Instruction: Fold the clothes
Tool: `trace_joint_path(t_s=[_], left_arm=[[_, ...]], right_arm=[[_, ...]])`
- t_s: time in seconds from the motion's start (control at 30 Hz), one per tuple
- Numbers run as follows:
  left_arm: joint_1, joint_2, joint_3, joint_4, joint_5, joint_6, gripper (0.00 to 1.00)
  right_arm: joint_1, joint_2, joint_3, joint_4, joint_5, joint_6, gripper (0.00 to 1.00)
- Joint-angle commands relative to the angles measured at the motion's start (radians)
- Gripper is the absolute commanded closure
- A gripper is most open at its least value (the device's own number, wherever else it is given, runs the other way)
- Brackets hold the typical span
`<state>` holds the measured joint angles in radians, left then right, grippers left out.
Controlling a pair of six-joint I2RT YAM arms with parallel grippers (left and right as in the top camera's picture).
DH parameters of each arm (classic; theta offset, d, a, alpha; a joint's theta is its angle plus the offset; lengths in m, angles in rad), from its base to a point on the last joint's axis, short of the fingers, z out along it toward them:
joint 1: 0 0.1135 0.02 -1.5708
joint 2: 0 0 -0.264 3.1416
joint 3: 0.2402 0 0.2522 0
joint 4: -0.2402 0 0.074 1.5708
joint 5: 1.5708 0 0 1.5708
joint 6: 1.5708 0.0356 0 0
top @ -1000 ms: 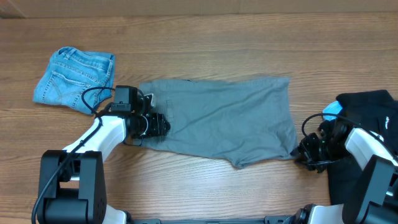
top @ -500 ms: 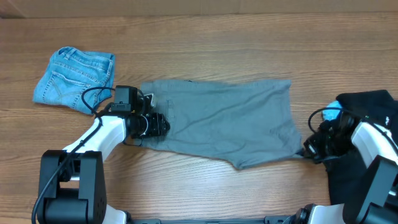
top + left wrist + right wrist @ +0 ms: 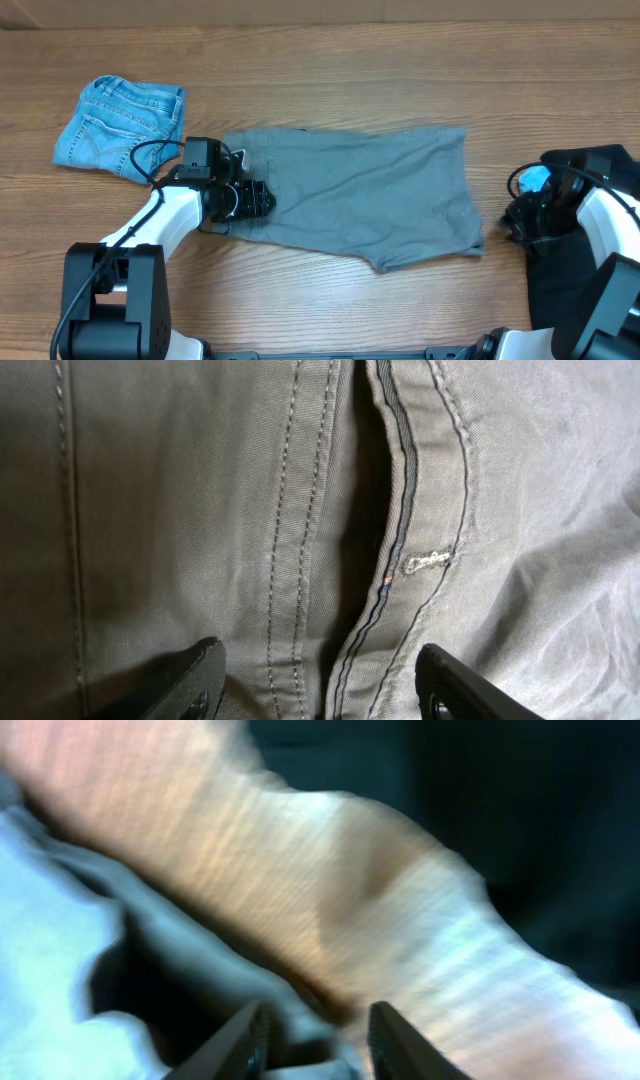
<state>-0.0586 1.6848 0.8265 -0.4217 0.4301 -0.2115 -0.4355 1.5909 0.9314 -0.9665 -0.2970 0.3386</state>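
The grey shorts (image 3: 355, 195) lie spread flat across the middle of the table. My left gripper (image 3: 262, 200) rests on their left end by the waistband. In the left wrist view it (image 3: 320, 672) is open, with its fingers on either side of a stitched seam and a slit opening (image 3: 365, 530) in the shorts. My right gripper (image 3: 512, 215) hovers just right of the shorts' lower right corner (image 3: 478, 245), apart from it. In the blurred right wrist view its jaws (image 3: 318, 1032) stand apart over wood and a grey cloth edge (image 3: 60, 950).
Folded light-blue denim shorts (image 3: 120, 122) lie at the far left. A black garment (image 3: 590, 170) lies at the right edge under my right arm. Wooden table (image 3: 330, 70) runs along the back.
My right gripper has moved right and back, away from the shorts' lower right corner, which now lies loose on the table. The left arm has not moved.
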Motion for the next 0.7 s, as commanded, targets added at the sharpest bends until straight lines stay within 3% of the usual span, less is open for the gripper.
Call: trace_joint_path(t_s=[0.0, 0.07, 0.13, 0.17, 0.2, 0.23, 0.33, 0.43, 0.57, 0.67], left_arm=[[0.021, 0.049, -0.044, -0.01, -0.167, -0.014, 0.34], [0.021, 0.049, -0.044, -0.011, -0.167, -0.013, 0.33], [0.021, 0.049, -0.044, -0.013, -0.167, -0.014, 0.33], [0.021, 0.049, -0.044, -0.014, -0.167, -0.013, 0.33], [0.021, 0.049, -0.044, -0.015, -0.167, -0.013, 0.33], [0.021, 0.049, -0.044, -0.018, -0.167, -0.013, 0.33], [0.021, 0.049, -0.044, -0.019, -0.167, -0.013, 0.33], [0.021, 0.049, -0.044, -0.017, -0.168, -0.013, 0.32], [0.021, 0.049, -0.044, -0.016, -0.168, -0.013, 0.32], [0.021, 0.049, -0.044, -0.014, -0.168, -0.013, 0.32]], right_arm=[[0.058, -0.024, 0.013, 0.024, -0.127, -0.085, 0.56], [0.095, -0.024, 0.001, 0.039, -0.125, -0.085, 0.49], [0.132, -0.024, -0.018, 0.049, -0.124, -0.085, 0.49], [0.143, -0.024, -0.025, 0.047, -0.123, -0.085, 0.57], [0.153, -0.024, -0.029, 0.034, -0.107, -0.083, 0.81], [0.155, -0.025, -0.028, 0.01, -0.061, -0.069, 0.95], [0.133, -0.027, -0.013, -0.039, 0.071, -0.016, 0.96], [0.107, -0.041, 0.002, -0.087, 0.078, -0.015, 0.96], [0.095, -0.044, 0.0, -0.163, 0.29, 0.156, 0.96], [0.095, -0.045, 0.002, -0.164, 0.278, 0.166, 0.96]])
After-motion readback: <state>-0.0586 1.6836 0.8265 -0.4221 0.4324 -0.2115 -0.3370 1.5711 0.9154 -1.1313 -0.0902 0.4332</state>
